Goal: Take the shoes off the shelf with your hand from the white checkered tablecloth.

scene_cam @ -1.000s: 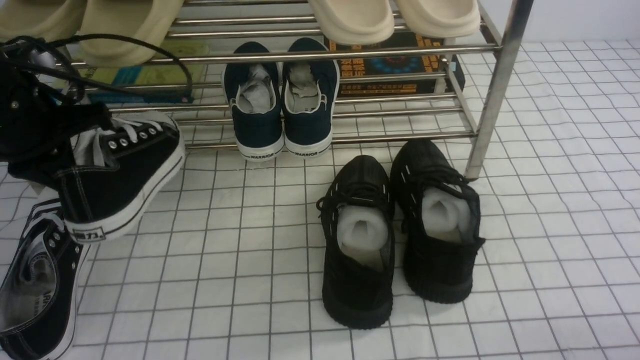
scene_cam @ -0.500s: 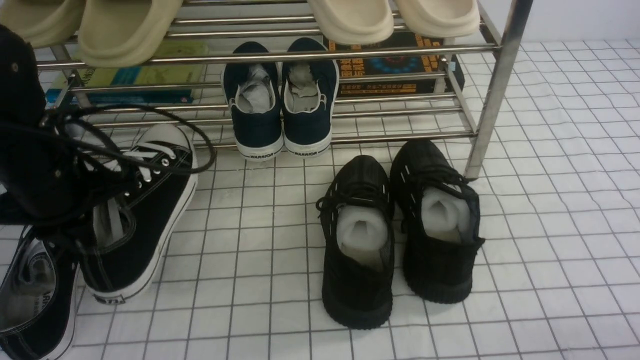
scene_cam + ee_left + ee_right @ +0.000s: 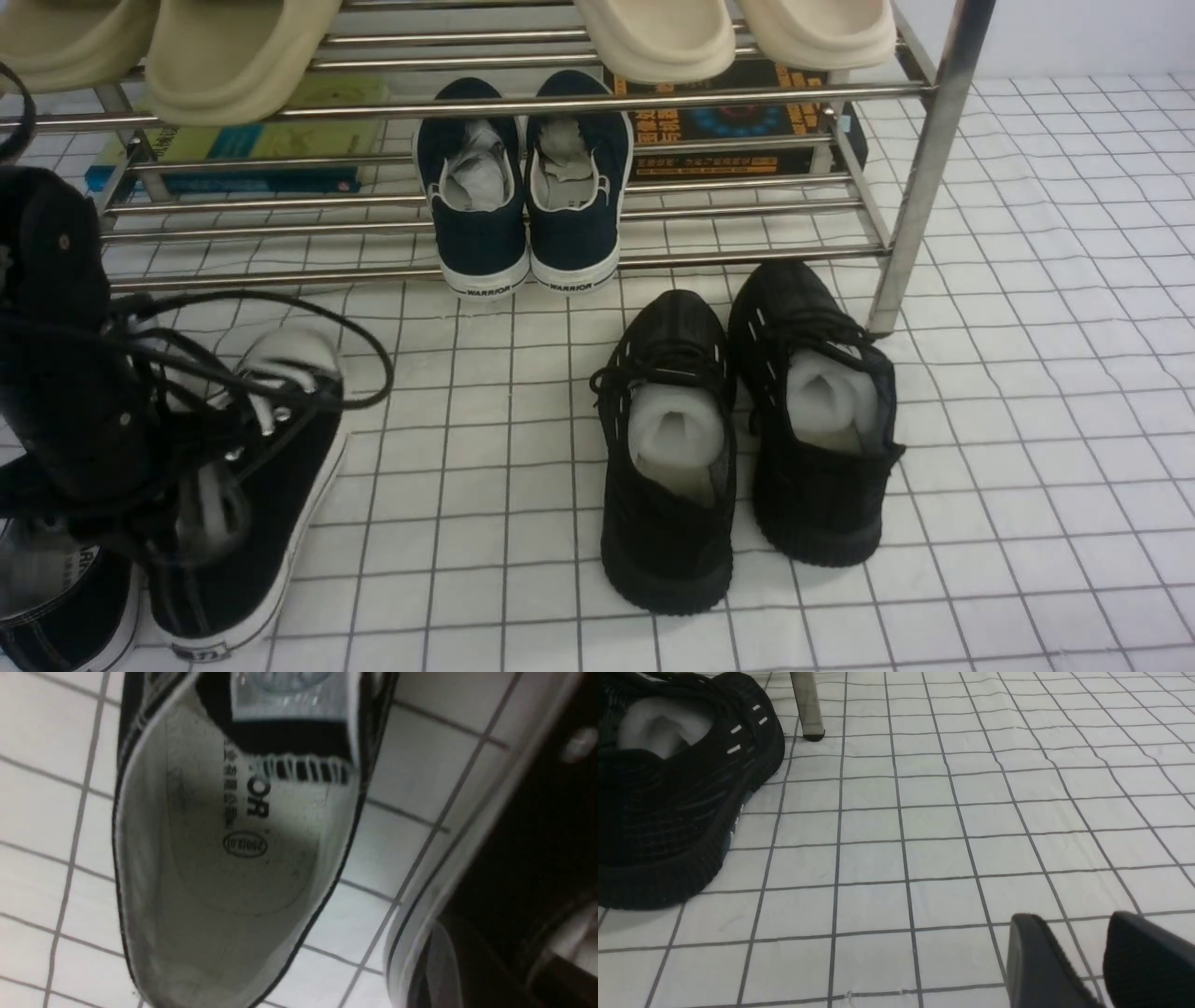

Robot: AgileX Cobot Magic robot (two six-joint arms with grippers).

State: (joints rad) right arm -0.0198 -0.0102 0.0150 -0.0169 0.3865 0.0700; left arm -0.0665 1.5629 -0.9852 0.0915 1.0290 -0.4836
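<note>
At the near-left corner of the table (image 3: 1074, 523), the black canvas sneakers (image 3: 266, 504) were off the shelf (image 3: 924, 168), low over the white checkered tablecloth (image 3: 467, 523), with the mate (image 3: 65, 607) outermost. The left arm (image 3: 65, 392) covered the inner shoe's collar, and the left tool pinched it. The right tool (image 3: 1076, 921) hung spread and empty over bare cloth. We judged the shoes light, with soft canvas over stiff rubber, best pinched at the heel collar. Loose laces and the arm's cable (image 3: 378, 369) might snag. Farther in stood black knit sneakers (image 3: 667, 523), then navy slip-ons (image 3: 523, 233) on the lowest tier, with beige slippers (image 3: 233, 56) above.
</note>
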